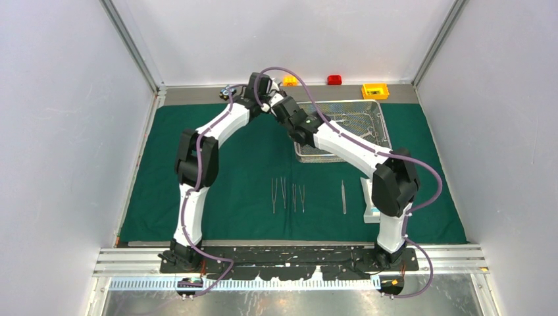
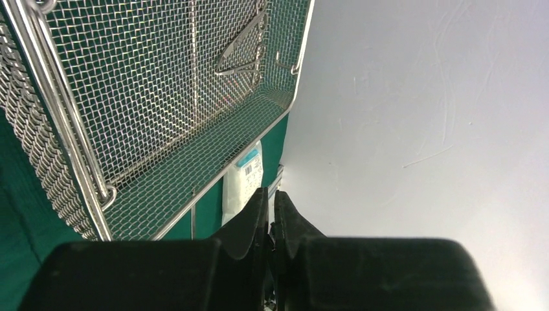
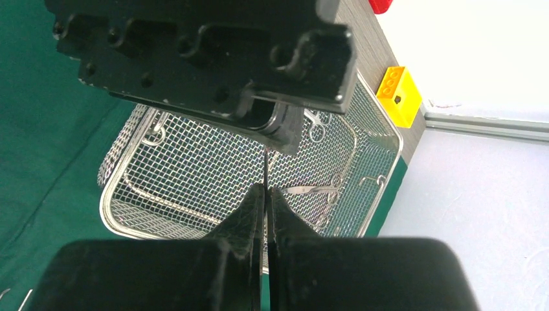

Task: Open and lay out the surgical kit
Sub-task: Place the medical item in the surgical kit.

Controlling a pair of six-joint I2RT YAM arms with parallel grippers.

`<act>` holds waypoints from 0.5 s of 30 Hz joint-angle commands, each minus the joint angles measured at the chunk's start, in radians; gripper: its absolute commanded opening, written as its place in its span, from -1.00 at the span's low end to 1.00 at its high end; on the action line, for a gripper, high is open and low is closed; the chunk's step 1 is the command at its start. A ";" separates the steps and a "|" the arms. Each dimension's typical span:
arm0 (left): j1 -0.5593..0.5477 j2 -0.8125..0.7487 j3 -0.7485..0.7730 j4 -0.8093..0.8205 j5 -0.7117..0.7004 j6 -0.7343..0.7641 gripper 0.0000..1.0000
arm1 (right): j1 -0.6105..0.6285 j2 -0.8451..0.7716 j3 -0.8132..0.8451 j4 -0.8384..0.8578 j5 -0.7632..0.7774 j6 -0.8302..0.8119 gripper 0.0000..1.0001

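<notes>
Overhead, the dark green drape (image 1: 230, 197) lies spread flat across the counter (image 1: 197, 96), with the steel mesh tray (image 1: 309, 155) on its far right part. Both arms meet above the left edge of the tray. The right pincer (image 3: 266, 189) has its fingers pressed together on a slim silver instrument (image 3: 266, 165), which stands straight up out of them. Its top end reaches the fingertips of the left pincer (image 2: 270, 192), whose fingers are drawn in to a thin slit; whether they actually pinch the instrument I cannot tell. Ring-handled forceps (image 3: 317, 189) rest inside the tray. On the near half of the drape, four slim tweezers (image 1: 287, 195) lie in a row, with a fifth piece (image 1: 343, 196) apart to their right. The white pouch (image 2: 241, 191) lies flat on the drape near the tray.
</notes>
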 commanded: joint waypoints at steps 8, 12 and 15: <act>0.002 -0.017 0.034 0.001 0.045 0.078 -1.00 | 0.023 0.028 0.064 0.016 0.057 0.000 -0.93; 0.002 -0.009 0.069 -0.036 0.040 0.142 -1.00 | 0.025 0.014 0.055 0.011 0.039 0.014 -0.68; 0.002 0.002 0.089 -0.043 0.048 0.164 -1.00 | 0.024 -0.003 0.047 0.003 0.015 0.029 -0.44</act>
